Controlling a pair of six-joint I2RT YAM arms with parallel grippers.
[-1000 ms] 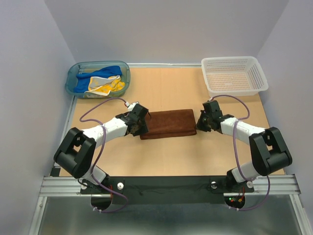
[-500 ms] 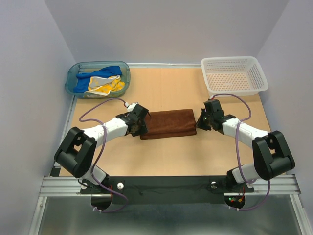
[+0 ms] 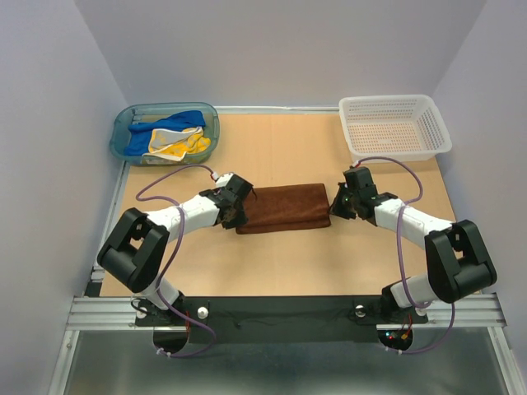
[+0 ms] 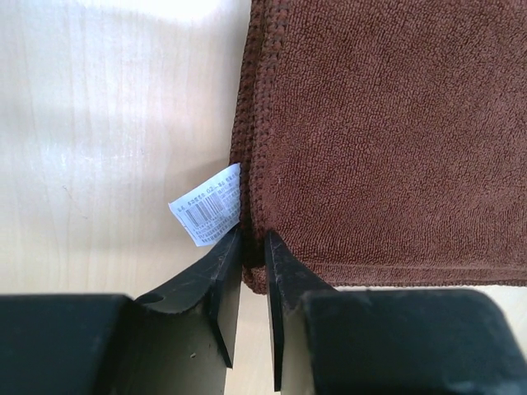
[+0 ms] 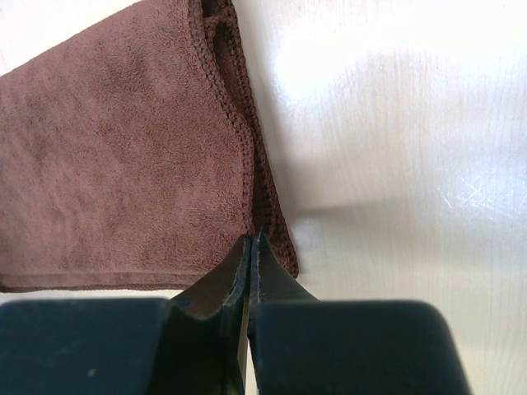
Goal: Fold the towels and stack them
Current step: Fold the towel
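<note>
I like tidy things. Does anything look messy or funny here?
Two things. A white tag pokes out at the left-arm end of the folded brown towel. The blue towel and yellow towel lie crumpled in the teal tub, not folded.

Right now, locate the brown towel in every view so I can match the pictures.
Top external: brown towel at the centre.
Left wrist: brown towel fills the upper right.
Right wrist: brown towel fills the upper left.
Shared landmark: the pale wooden table bordering its hem.
</note>
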